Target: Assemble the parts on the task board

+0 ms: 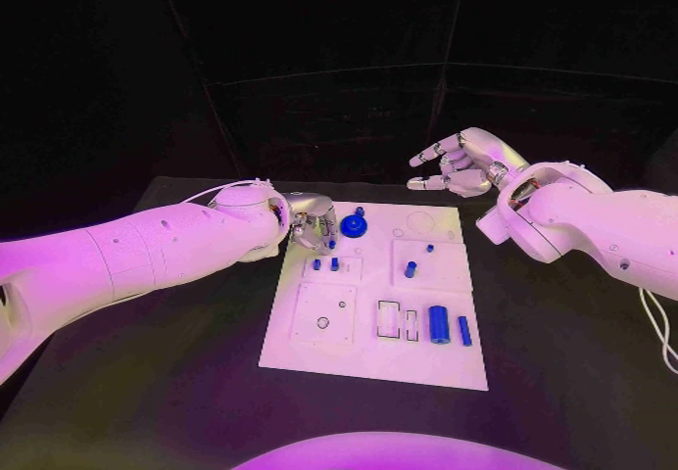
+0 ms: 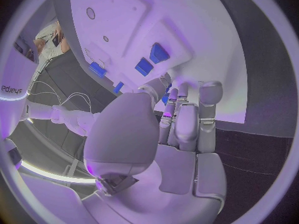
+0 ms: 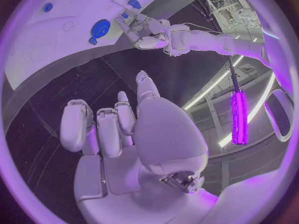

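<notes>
The white task board (image 1: 370,338) lies in the middle of the black table. My left hand (image 1: 311,225) is down over the board's far left corner and pinches a small blue part (image 2: 167,96) between thumb and fingers. Just beside it on the board sits a round blue part (image 1: 354,227). Two short blue pegs (image 1: 326,263) stand in a left block, another peg (image 1: 411,269) stands further right, and two blue cylinders (image 1: 440,324) lie near the front right. My right hand (image 1: 460,162) hovers above the table beyond the board's far right corner, fingers apart, holding nothing.
Empty round recesses (image 1: 421,221) mark the board's far right, and rectangular slots (image 1: 389,318) sit beside the cylinders. A flat plate with a hole (image 1: 323,321) covers the near left. Black tabletop (image 1: 169,372) runs around the board on all sides.
</notes>
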You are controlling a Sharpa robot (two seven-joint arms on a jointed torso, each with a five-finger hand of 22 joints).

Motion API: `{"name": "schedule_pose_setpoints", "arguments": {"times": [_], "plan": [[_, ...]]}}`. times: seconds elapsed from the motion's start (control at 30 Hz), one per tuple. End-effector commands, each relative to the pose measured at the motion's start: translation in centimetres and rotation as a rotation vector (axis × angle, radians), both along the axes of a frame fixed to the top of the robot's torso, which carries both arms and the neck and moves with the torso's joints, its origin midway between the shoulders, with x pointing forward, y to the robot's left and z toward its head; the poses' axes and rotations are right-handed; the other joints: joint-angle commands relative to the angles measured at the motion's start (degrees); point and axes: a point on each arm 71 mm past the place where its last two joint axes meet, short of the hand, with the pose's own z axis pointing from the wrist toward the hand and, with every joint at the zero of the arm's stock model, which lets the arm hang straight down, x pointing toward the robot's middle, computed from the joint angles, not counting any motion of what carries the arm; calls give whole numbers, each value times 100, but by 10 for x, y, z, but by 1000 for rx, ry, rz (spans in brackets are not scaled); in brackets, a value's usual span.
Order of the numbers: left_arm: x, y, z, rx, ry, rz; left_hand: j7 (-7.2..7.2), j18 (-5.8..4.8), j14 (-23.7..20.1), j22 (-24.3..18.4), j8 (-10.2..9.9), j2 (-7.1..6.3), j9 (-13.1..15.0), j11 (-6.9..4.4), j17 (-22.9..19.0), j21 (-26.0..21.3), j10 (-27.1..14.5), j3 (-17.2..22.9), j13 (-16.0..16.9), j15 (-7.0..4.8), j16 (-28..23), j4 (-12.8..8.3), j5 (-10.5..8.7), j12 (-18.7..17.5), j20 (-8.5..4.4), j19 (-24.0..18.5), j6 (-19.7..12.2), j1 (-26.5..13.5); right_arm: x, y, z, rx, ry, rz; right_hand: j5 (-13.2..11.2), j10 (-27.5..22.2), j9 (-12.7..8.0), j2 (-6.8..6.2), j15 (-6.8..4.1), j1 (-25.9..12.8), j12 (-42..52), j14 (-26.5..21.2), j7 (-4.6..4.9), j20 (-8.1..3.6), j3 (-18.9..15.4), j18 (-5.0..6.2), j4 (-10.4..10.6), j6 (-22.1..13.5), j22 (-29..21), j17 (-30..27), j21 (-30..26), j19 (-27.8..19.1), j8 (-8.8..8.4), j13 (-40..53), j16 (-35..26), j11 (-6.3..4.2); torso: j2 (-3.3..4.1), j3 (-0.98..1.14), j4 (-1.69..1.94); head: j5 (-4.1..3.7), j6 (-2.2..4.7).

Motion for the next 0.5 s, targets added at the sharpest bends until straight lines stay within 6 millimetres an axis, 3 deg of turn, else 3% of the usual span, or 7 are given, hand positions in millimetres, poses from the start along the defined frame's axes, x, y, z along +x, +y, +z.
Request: {"name": "schedule_pose_setpoints", "arguments": {"times": [0.03, 0.2, 0.3, 0.33, 0.4, 0.5], "plan": [[1, 1, 2, -12, -7, 12, 2, -62, 0, -4, -12, -33, -3, -7, -5, -23, -51, -15, 0, 34, -20, 10, -6, -20, 43, -5, -27, -34, 0, 1, 1, -2, -1, 7, -29, -12, -5, 49, -36, -5, -13, 303, -7, -16, -23, 28, 5, 0, -4, 116, -27, -30, 29, -14, -18, -24, 0, -1, 0, 2, 0], [1, 4, 2, -13, -10, 22, 7, -61, -1, -4, -25, -32, 0, -4, -6, -26, -57, -14, 2, 37, -17, 4, -6, -28, 48, -7, -37, -23, 1, -1, 0, -15, 14, 1, -32, -32, -6, 46, -36, -5, -45, 296, -7, -16, -27, 35, 3, -4, -35, 86, -43, -49, 27, -41, -37, -24, 2, -2, 0, 0, 2], [1, 9, 3, -18, -19, 33, 13, -57, -2, -11, -50, -38, 2, 4, -13, -37, -75, -19, 3, 43, -15, -2, -6, -44, 55, -14, -62, -16, 2, -3, -3, -43, 39, -1, -52, -345, -10, 64, -39, 30, -534, 242, -8, -19, -39, 83, -13, -27, -258, -100, -173, -194, 21, -444, -166, -28, 0, -3, 1, -4, 4], [1, 13, 3, -25, -24, 42, 19, -54, -3, -20, -71, -45, 1, 8, -20, -49, -84, -26, 4, 47, -15, -2, -6, -53, 60, -20, -87, -18, 3, -5, -4, -59, 45, -2, -57, -936, -9, 108, -52, 83, -1508, 165, -19, -30, -30, 139, -21, -21, -511, -359, -328, -356, 28, -1232, -351, -42, -2, -7, 6, -24, 16], [2, 19, 5, -47, -34, 60, 24, -47, -8, -45, -115, -57, -2, 14, -41, -79, -102, -41, 5, 53, -20, 0, -7, -69, 67, -37, -147, -24, 4, -7, -6, -90, 46, -2, -66, -1666, -2, 162, -82, 190, -2951, 61, -42, -53, -11, 203, -36, 27, -835, -729, -539, -552, 53, -2401, -632, -66, -1, -9, 12, -36, 21], [2, 31, 10, -114, -56, 102, 29, -25, -25, -130, -159, -51, 0, 20, -102, -170, -130, -50, 5, 59, -43, 2, -6, -91, 76, -87, -204, -21, 5, -11, -8, -147, 42, 3, -114, -1807, 1, 220, -108, 422, -4172, -9, -45, -93, 30, 242, -62, 211, -1089, -1216, -739, -650, 93, -3439, -1027, -86, -7, -5, 12, -41, 38]]}}
